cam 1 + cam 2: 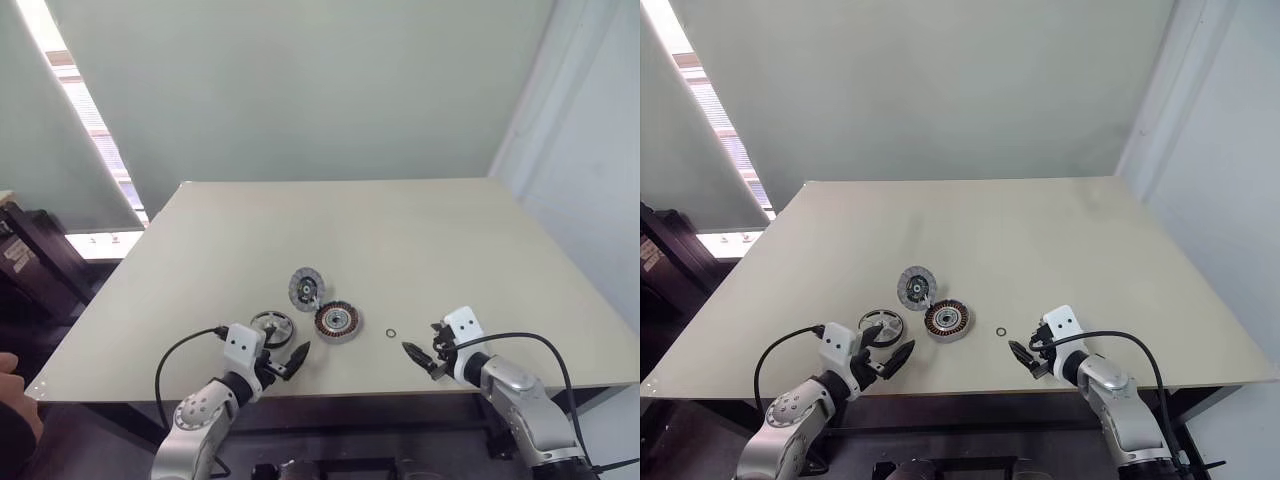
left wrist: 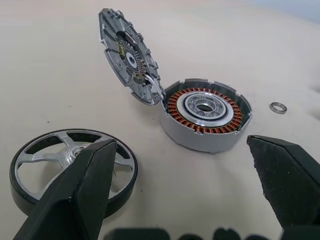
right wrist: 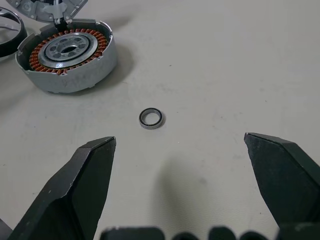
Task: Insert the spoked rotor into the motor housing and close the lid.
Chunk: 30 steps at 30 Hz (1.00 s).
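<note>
Four loose parts are counted on the beige worktop (image 1: pixel 420 240): one spoked rotor (image 1: pixel 272 327), one motor housing (image 1: pixel 337 320), one lid (image 1: pixel 306 288) and one tiny ring (image 1: pixel 390 333). Two hands are seen near the front edge. The rotor is laid flat, its spoked face turned up and its axis upright, at the left end of the group, just beside the housing but apart from it. The housing is also set flat, with the copper windings (image 2: pixel 205 107) and silvery hub facing up. The lid is propped on edge against the far rim of the housing, tilted, its inner face turned toward the housing. The tiny ring is laid flat to the right of the housing, well clear of it. The left hand (image 1: pixel 285 362) is held just in front of the rotor with its fingers (image 2: pixel 80 190) spread apart and nothing between them. The right hand (image 1: pixel 425 360) is held in front of the tiny ring, fingers (image 3: pixel 75 190) likewise spread wide and empty.
</note>
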Tool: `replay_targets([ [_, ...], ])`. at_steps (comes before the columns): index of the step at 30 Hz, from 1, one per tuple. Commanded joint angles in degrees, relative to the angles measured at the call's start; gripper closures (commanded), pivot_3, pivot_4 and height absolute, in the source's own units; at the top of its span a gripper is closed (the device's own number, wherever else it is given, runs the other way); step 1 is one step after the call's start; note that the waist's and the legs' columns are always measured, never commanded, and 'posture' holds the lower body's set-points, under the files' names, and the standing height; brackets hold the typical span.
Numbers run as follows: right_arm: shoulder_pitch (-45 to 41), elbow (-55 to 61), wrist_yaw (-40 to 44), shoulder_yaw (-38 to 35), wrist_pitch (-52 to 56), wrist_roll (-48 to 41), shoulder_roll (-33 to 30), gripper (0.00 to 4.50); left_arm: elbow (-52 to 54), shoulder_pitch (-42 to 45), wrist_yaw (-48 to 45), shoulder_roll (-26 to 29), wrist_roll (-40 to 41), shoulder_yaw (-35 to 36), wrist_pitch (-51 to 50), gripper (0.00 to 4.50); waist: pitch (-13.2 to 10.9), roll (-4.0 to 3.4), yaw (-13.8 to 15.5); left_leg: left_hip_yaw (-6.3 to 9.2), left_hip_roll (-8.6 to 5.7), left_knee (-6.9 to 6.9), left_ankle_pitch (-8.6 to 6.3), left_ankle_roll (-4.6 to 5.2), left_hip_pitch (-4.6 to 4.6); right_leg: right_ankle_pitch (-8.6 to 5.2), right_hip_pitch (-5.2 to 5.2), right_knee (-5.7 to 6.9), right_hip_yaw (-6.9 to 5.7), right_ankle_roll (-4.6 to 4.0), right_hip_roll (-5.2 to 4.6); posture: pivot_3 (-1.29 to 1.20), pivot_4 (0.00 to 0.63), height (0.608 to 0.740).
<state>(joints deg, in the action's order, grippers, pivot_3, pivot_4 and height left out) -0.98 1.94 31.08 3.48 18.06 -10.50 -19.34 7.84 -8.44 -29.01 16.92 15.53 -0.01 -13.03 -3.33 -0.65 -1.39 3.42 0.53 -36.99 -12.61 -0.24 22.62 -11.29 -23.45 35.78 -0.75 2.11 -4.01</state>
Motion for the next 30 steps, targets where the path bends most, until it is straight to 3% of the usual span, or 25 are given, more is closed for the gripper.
replay_targets([
  [1, -0.7, 2.0, 0.0, -0.9, -1.3, -0.1, -0.5, 0.00, 2.8, 1.0, 0.0, -0.1, 0.7, 0.2, 0.0, 0.02, 0.0, 0.00, 0.0, 0.00, 0.00, 0.00, 0.00, 0.00, 0.00, 0.00, 0.00, 0.00, 0.00, 0.00, 0.00, 0.00, 0.000, 0.740],
  [16, -2.5, 4.4, -1.4, -3.3, 1.9, -4.3, 2.5, 0.00, 6.4, 1.2, 0.6, 0.2, 1.7, 0.2, -2.3, 0.02, 0.0, 0.00, 0.0, 0.00, 0.00, 0.00, 0.00, 0.00, 0.00, 0.00, 0.00, 0.00, 0.00, 0.00, 0.00, 0.00, 0.000, 0.740],
  [30, -4.6, 2.7, -2.6, 1.2, -0.2, 0.8, 2.6, 0.00, 5.1, 4.3, -1.5, 1.7, 1.4, -0.3, -3.2, 0.02, 0.0, 0.01, -0.1, -0.01, 0.00, 0.01, 0.01, 0.01, 0.00, 0.00, 0.01, 0.00, 0.01, 0.00, 0.01, 0.00, 0.000, 0.740],
])
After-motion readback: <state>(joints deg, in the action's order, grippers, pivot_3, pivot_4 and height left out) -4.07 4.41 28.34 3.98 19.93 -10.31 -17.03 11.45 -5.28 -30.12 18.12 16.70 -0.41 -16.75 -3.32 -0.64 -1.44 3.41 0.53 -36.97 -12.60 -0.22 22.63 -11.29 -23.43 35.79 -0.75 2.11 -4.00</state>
